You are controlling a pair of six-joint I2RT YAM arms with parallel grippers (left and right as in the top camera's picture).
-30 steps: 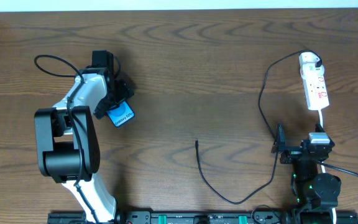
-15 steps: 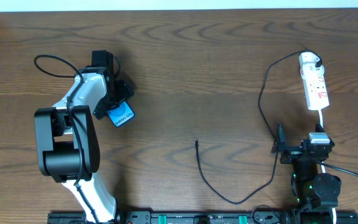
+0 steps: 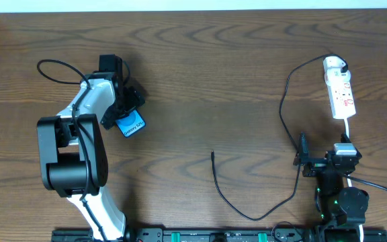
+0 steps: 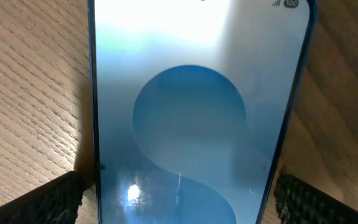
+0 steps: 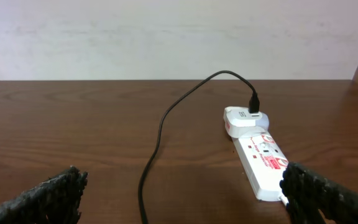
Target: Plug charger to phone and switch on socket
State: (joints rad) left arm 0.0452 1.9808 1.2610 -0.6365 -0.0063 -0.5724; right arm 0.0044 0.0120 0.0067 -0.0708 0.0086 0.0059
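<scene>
Phone [image 4: 191, 124] flanked by left gripper [image 4: 182, 193]; not clamped. Right gripper [image 5: 185, 199] spread apart, empty. Charger [image 5: 160, 124] plugged into socket [image 5: 263, 158], tip lying on table [image 3: 213, 81].

The left arm [image 3: 79, 148] is two-toned: glossy white shell links between black cylindrical joint housings; a thin black cable [image 3: 64, 65] loops from its upper link; its fingers [image 4: 36, 202] are black with a coarse, grid-like texture. The right arm [image 3: 338, 181] is compact and almost wholly black, with a small grey-white block on top and green lights below; a thicker black cable [image 3: 381, 186] trails from it; its fingers [image 5: 42, 199] show the same rough black surface.
</scene>
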